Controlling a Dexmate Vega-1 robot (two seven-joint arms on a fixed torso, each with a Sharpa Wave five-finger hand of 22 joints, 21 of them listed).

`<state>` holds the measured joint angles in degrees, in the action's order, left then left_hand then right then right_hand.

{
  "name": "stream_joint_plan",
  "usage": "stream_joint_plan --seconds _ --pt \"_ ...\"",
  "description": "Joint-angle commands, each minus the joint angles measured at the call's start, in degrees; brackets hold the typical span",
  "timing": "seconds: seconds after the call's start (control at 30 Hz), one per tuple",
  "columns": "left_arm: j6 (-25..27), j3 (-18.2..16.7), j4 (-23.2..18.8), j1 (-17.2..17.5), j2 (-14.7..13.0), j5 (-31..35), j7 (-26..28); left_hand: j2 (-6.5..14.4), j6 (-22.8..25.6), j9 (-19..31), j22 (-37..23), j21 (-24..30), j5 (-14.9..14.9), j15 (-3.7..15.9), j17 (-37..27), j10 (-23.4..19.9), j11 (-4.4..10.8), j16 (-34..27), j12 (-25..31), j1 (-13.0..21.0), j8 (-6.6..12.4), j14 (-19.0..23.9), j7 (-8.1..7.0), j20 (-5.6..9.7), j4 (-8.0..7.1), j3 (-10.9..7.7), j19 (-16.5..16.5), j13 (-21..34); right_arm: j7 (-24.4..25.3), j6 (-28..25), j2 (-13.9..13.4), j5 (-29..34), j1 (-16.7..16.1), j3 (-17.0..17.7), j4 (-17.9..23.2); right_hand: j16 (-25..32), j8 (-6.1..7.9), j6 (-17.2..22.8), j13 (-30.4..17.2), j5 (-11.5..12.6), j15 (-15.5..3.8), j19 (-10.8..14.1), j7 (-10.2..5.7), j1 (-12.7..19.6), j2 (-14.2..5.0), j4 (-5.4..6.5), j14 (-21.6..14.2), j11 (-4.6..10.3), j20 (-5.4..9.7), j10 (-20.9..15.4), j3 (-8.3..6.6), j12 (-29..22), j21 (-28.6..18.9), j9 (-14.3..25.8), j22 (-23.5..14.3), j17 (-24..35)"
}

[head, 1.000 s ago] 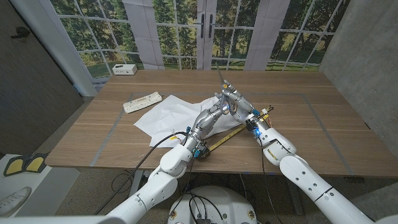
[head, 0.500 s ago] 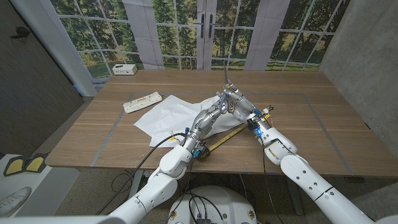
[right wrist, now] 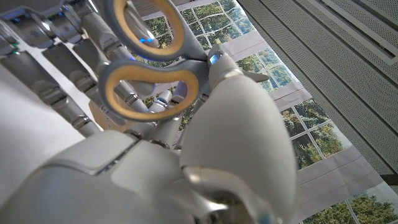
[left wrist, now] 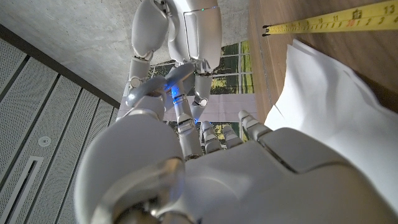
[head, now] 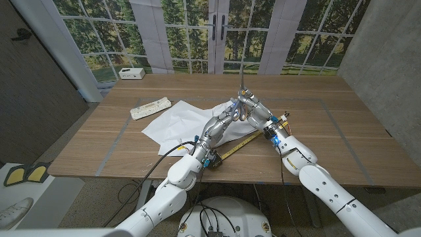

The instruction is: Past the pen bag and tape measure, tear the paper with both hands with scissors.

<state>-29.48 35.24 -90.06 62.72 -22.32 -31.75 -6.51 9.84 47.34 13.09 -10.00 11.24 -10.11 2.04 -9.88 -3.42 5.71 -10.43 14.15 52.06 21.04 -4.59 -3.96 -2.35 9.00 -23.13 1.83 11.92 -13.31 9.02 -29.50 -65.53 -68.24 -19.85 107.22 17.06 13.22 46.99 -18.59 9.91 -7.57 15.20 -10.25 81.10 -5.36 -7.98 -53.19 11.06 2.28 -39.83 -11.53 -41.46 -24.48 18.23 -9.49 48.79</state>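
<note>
My right hand (head: 253, 110) pinches the scissors (head: 243, 92) by the handles; in the right wrist view the grey loops with tan lining (right wrist: 149, 93) sit just above the thumb. In the head view the blades point nearly straight up toward the far windows. A second ago the tip leaned lower and more to the left, so the scissors have risen and straightened a little.

My left hand (head: 222, 123) sits close against the right, fingers reaching up toward the handles. I cannot tell whether it grips anything; the left wrist view shows its fingertips (left wrist: 249, 124) beside the paper's edge. Its place matches the earlier frames.

The paper (head: 181, 122) lies on the desk (head: 316, 141) under and left of both hands, white, creased, one corner lifted, whole as far as I see. Unmoved since before.

The tape measure (head: 238, 145), yellow blade extended, lies on the near side between my forearms. A white power strip (head: 150, 107) rests left of the paper; a small white box (head: 132, 73) sits at the far left corner.
</note>
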Motion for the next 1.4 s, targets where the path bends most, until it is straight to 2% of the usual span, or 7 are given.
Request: stream_joint_plan --seconds 0.03,0.13,0.3,0.43,0.63,1.27,1.4 --pt "-0.4 -0.2 -0.6 0.3 -0.3 -0.1 -0.3 0.0 0.3 11.8 -0.3 0.3 -0.2 1.53 0.0 0.0 -0.21 -0.1 -0.3 0.7 1.59 0.3 -0.38 -0.25 -0.12 -0.35 0.2 0.2 -0.2 1.7 -1.0 1.8 -0.6 0.7 -0.4 -1.5 -0.94 -1.6 -0.4 0.4 -6.08 1.2 -0.15 2.9 -4.93 1.26 4.2 0.31 -0.66 -0.7 0.29 1.4 2.1 0.0 -0.2 1.1" --pt "-0.4 -0.2 -0.7 0.3 -0.4 -0.1 -0.3 0.0 0.2 12.4 -0.3 0.3 -0.3 1.51 0.0 0.0 -0.21 -0.1 -0.4 0.8 1.96 0.4 -0.42 -0.31 -0.15 -0.36 0.2 0.2 0.8 2.2 -1.4 3.1 -0.8 0.8 -0.1 -1.3 -0.87 -1.5 -0.7 0.4 -6.07 1.3 -0.40 2.7 -5.07 1.46 4.6 0.38 -0.71 -0.7 0.20 1.4 2.4 0.1 -0.2 1.7" --pt "-0.3 -0.2 -0.9 0.4 -0.5 -0.1 -0.3 -0.1 0.0 13.3 -0.3 0.3 -0.3 1.49 0.0 -0.1 -0.19 -0.1 -0.4 0.8 2.50 0.4 -0.59 -0.33 -0.20 -0.35 0.1 0.3 2.3 2.0 -2.2 3.8 -1.2 1.2 0.6 -1.8 -0.50 -0.1 -2.3 0.3 -6.03 1.4 -1.11 1.6 -5.46 2.85 14.4 0.26 -0.37 -1.7 -0.84 2.2 5.4 -0.3 -0.4 5.7" --pt "-0.4 -0.3 -1.0 0.5 -0.5 -0.1 -0.3 -0.1 0.0 13.9 -0.3 0.3 -0.4 1.48 0.0 -0.1 -0.13 -0.1 -0.4 0.9 2.93 0.4 -0.70 -0.35 -0.24 -0.34 0.1 0.3 2.4 2.1 -2.5 4.1 -1.3 1.3 0.7 -5.7 -0.59 -0.1 -2.0 0.3 -6.06 0.6 -1.19 1.1 -5.01 2.76 24.7 0.46 -0.12 -2.4 -1.52 3.4 8.2 -0.6 -0.6 5.5" --pt "-0.4 -0.3 -1.3 0.8 -0.8 -0.1 -0.3 -0.2 -0.1 14.8 -0.3 0.3 -0.4 1.46 0.0 -0.1 -0.14 -0.1 -0.5 1.0 3.51 0.4 -0.67 -0.42 -0.28 -0.32 0.1 0.3 2.9 2.2 -2.9 4.4 -1.4 1.5 0.6 -7.2 -0.64 -0.1 -0.7 0.2 -5.75 -1.8 -1.25 -0.7 -4.47 3.20 32.0 0.76 0.59 -3.7 -1.52 4.4 11.2 -0.9 -0.6 1.1" --pt "-0.7 -0.2 -1.1 1.0 -0.8 -0.3 -0.6 -0.5 -0.6 17.1 -0.3 0.3 -0.3 1.34 0.0 -0.2 -0.19 -0.1 -0.6 1.1 4.93 0.3 -1.38 -0.38 -0.36 -0.11 0.0 0.3 2.0 0.1 -2.8 1.3 -1.8 0.8 0.7 -5.2 1.12 2.7 4.5 0.9 -5.79 -3.1 -1.39 -2.8 -3.28 2.13 31.2 0.96 0.56 -9.9 0.63 10.2 13.3 -2.4 -0.5 -5.7" --pt "-0.9 -0.2 -0.8 0.9 -0.6 -0.6 -0.9 -1.6 -2.6 17.8 -0.3 0.2 0.1 1.67 -0.1 0.1 0.00 -0.1 -0.7 -0.5 4.58 0.3 -1.86 -0.03 -1.03 1.15 0.0 0.3 0.9 -0.2 -3.1 1.6 -1.5 0.6 0.4 -5.1 1.18 2.7 4.9 0.9 -5.79 -3.4 -1.41 -2.9 -3.33 2.08 31.2 0.97 0.29 -10.4 0.81 10.8 13.4 -2.6 -0.5 -6.1"
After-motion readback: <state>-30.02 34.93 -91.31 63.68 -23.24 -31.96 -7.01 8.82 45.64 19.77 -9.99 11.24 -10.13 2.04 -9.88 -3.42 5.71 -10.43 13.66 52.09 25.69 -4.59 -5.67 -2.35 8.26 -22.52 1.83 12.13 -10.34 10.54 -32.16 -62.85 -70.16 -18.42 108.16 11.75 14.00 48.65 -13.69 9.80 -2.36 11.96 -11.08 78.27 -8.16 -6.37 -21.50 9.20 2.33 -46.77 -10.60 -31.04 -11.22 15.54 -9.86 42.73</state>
